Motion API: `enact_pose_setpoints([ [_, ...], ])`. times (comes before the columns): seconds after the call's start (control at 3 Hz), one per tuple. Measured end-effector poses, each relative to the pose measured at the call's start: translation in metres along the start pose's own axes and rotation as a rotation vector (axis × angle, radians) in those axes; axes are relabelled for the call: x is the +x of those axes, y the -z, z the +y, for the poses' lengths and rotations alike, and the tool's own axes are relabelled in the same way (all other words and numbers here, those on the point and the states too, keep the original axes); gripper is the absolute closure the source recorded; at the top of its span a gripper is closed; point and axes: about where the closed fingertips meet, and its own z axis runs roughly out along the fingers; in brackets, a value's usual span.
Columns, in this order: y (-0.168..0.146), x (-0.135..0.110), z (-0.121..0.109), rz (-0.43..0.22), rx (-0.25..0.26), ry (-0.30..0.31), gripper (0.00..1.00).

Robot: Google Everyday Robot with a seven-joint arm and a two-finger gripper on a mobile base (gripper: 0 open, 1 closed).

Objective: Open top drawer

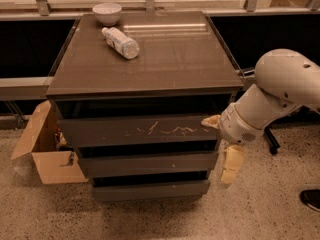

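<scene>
The top drawer (135,130) is the wide dark front with pale scratch marks, the uppermost of three in the dark cabinet (150,69). It sits pushed in, with a dark gap above it. My gripper (220,149) is at the drawer's right end, open. One yellowish finger (212,121) reaches to the drawer's upper right corner. The other finger (232,163) hangs lower, beside the cabinet's right side.
A white bowl (107,12) and a plastic bottle (120,42) lying on its side are on the cabinet top. An open cardboard box (46,151) stands on the floor at the left. A dark object (310,199) lies on the floor at the far right.
</scene>
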Motion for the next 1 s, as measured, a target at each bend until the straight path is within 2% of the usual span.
enact_pose_setpoints([
  [0.33,0.0,0.0,0.0,0.0,0.0,0.0,0.0],
  [0.67,-0.008,0.0,-0.025,-0.001,0.055,0.08,0.0],
  [1.0,-0.021,-0.004,-0.068,-0.03,0.1,0.199,0.0],
])
